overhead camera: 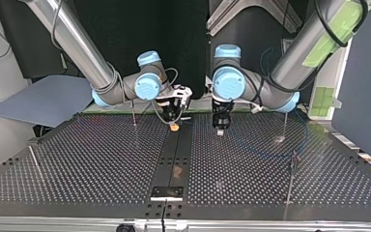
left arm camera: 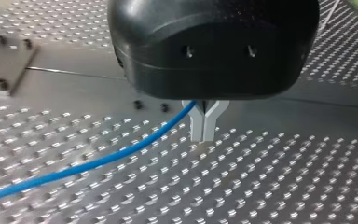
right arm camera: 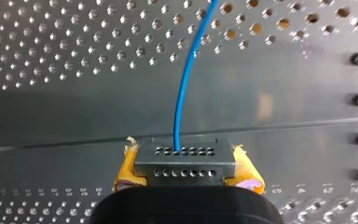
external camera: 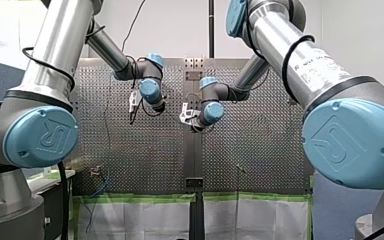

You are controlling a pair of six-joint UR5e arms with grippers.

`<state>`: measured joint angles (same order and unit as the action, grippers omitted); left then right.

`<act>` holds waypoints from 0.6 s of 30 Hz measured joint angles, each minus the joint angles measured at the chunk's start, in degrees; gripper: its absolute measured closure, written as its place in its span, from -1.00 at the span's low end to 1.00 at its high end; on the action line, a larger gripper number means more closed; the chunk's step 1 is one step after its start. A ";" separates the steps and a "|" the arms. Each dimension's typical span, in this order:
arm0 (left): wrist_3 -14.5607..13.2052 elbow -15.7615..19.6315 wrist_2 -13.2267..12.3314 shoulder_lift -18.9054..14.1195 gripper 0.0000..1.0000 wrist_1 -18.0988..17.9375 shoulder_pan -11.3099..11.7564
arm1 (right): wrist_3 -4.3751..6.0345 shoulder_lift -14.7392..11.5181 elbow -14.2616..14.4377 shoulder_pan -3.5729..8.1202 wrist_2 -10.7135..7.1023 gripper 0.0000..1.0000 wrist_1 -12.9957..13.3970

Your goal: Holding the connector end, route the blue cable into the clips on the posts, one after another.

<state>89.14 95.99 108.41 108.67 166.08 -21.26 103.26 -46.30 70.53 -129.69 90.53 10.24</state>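
Observation:
In the left wrist view my left gripper (left arm camera: 203,136) is black with pale fingers (left arm camera: 196,126), shut on the blue cable (left arm camera: 98,161), which trails away low over the perforated table. In the right wrist view my right gripper (right arm camera: 185,161), with yellow pads (right arm camera: 129,168), is shut on the grey metal connector (right arm camera: 185,163); the blue cable (right arm camera: 182,93) rises out of it. In the top view both grippers hang close together, my right gripper above the middle strip, left of my left gripper (overhead camera: 220,126). Thin posts (overhead camera: 134,116) (overhead camera: 291,169) stand to either side.
A perforated metal table (overhead camera: 92,159) with a dark middle strip (overhead camera: 176,154) lies under both arms. More thin posts stand at the top view's left (overhead camera: 33,157) and right (overhead camera: 285,123). In the front view both arms (external camera: 50,60) (external camera: 300,55) reach inward over the table.

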 joint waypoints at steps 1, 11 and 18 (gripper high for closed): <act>-0.08 0.11 0.11 0.19 1.00 -0.01 -0.13 | -0.02 0.06 0.11 0.03 -0.01 1.00 0.06; 0.28 1.58 1.88 4.77 1.00 -2.27 -2.92 | -0.42 0.51 2.21 0.43 0.09 1.00 1.83; 0.28 1.77 2.17 8.46 1.00 -5.56 -4.13 | -0.28 0.63 5.44 1.18 0.10 1.00 5.18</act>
<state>89.42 97.76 110.58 117.13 160.52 -25.39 102.97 -45.67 75.97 -128.51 90.62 15.42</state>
